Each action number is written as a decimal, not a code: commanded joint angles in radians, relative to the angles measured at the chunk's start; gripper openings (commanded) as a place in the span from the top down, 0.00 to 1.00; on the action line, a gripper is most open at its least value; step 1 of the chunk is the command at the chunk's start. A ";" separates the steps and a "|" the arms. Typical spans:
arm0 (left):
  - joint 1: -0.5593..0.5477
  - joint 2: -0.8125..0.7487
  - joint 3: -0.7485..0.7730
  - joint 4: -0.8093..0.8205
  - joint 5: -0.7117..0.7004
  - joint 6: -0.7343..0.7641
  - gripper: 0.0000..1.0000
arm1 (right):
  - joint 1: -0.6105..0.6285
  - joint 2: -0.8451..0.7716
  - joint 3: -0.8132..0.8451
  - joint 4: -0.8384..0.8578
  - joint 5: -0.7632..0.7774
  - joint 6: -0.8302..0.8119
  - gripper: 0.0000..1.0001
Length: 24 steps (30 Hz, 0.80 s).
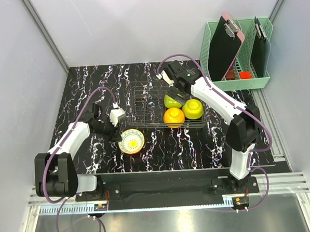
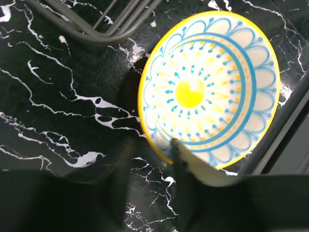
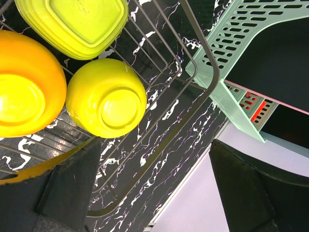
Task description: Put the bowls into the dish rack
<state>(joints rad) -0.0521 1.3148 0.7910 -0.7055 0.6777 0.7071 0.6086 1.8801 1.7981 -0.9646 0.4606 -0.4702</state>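
Note:
A cream-white bowl [image 1: 131, 141] [image 2: 207, 92] with a yellow rim and blue pattern lies on the black marble table, in front of the dish rack [image 1: 143, 98] [image 2: 111, 29]. My left gripper [image 1: 115, 129] [image 2: 150, 145] straddles its left rim. One finger [image 2: 181, 159] is inside the bowl and the other, blurred, is outside with a gap showing. Three bowls sit upside down in the rack's right end: lime green [image 1: 171, 101] [image 3: 72, 24], yellow-green [image 1: 192, 109] [image 3: 106, 96] and orange [image 1: 174, 116] [image 3: 24, 87]. My right gripper [image 1: 175, 91] [image 3: 154, 145] hangs open and empty above them.
A mint-green plastic basket [image 1: 236, 83] [image 3: 241, 29] holding clipboards [image 1: 225, 45] stands at the back right, just beyond the rack's right end. The left half of the rack holds nothing. Pale walls close in the table on the left, back and right.

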 commanded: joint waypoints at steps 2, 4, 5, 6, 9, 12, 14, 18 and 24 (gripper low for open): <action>-0.006 0.017 0.007 0.029 0.011 0.011 0.78 | 0.005 -0.041 0.009 0.027 0.015 0.013 0.00; -0.008 0.017 0.007 0.031 0.011 0.012 0.79 | 0.003 -0.038 0.010 0.027 0.016 0.013 0.00; -0.009 0.018 0.007 0.029 0.011 0.012 0.80 | 0.005 -0.035 0.010 0.029 0.016 0.013 0.00; -0.011 0.018 0.007 0.029 0.011 0.011 0.80 | 0.003 -0.035 0.012 0.027 0.016 0.013 0.00; -0.017 0.020 0.008 0.029 0.016 0.009 0.81 | 0.005 -0.035 0.012 0.027 0.016 0.015 0.00; -0.025 0.023 0.010 0.029 0.023 0.002 0.75 | 0.005 -0.033 0.010 0.029 0.018 0.015 0.00; -0.028 0.023 0.013 0.028 0.023 -0.003 0.63 | 0.003 -0.035 0.007 0.027 0.018 0.015 0.00; -0.041 0.023 0.014 0.028 0.025 -0.011 0.61 | 0.005 -0.035 0.007 0.032 0.018 0.015 0.00; -0.064 0.026 0.016 0.028 0.020 -0.018 0.66 | 0.005 -0.035 0.003 0.033 0.016 0.015 0.00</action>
<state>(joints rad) -0.1024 1.3376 0.7910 -0.6937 0.6838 0.6952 0.6086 1.8801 1.7977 -0.9623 0.4610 -0.4698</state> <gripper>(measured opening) 0.356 0.994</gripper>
